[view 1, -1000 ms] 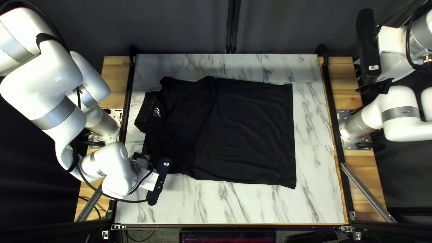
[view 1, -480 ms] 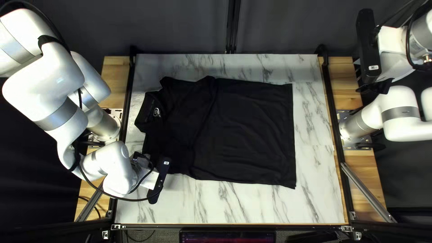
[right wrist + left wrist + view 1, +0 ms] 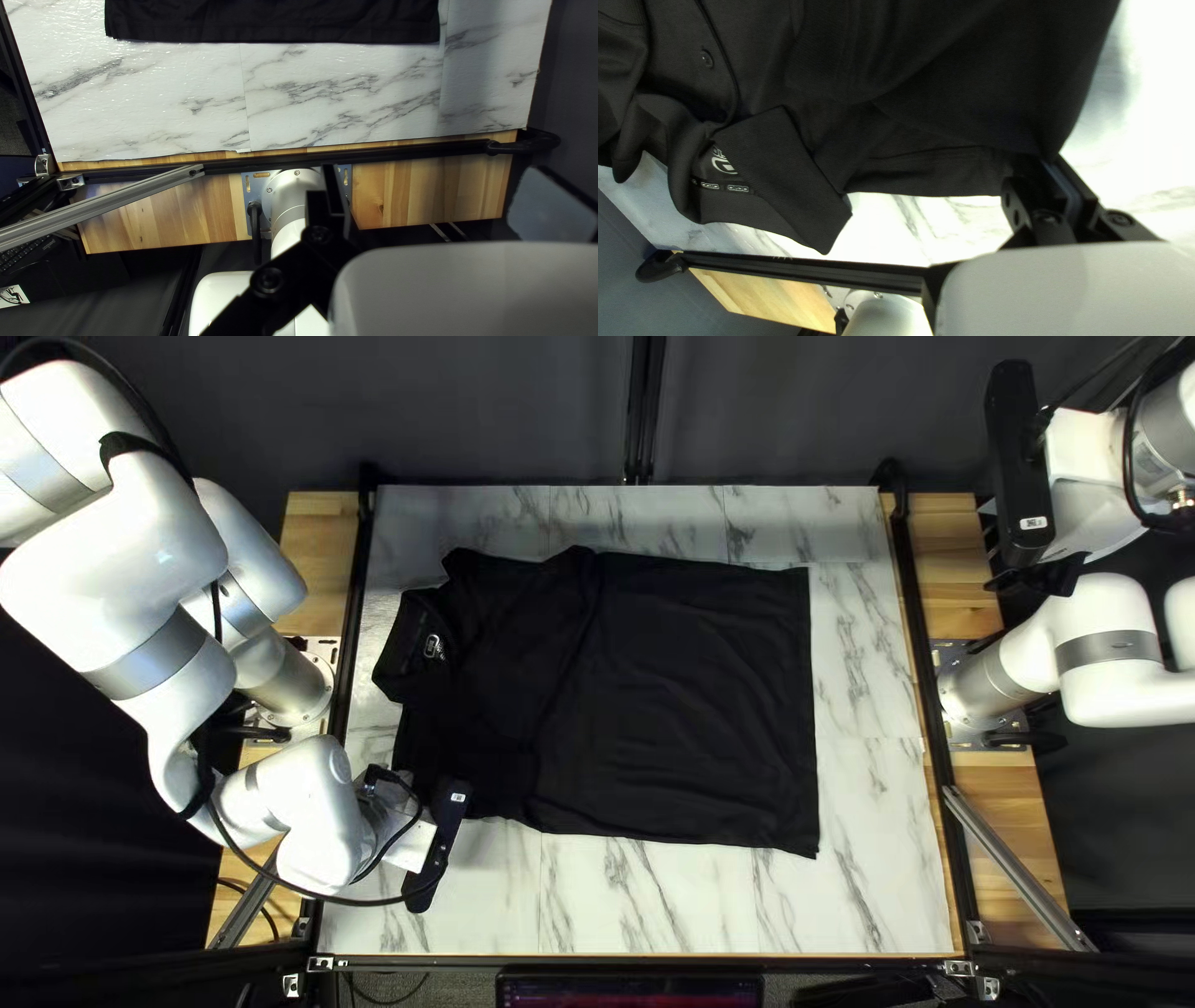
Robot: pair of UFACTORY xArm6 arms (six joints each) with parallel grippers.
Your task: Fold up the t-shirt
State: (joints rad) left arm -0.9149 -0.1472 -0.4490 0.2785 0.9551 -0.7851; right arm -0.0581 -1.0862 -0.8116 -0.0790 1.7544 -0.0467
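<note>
While the black polo shirt [image 3: 616, 691] lies spread flat on the middle of the marble table [image 3: 653, 896], collar toward the table's left edge, the left gripper [image 3: 1052, 170] is clamped on the polo shirt's near edge by the table's near left corner; the right gripper [image 3: 427, 186], fingers apart, hangs raised beyond the table's right edge
</note>
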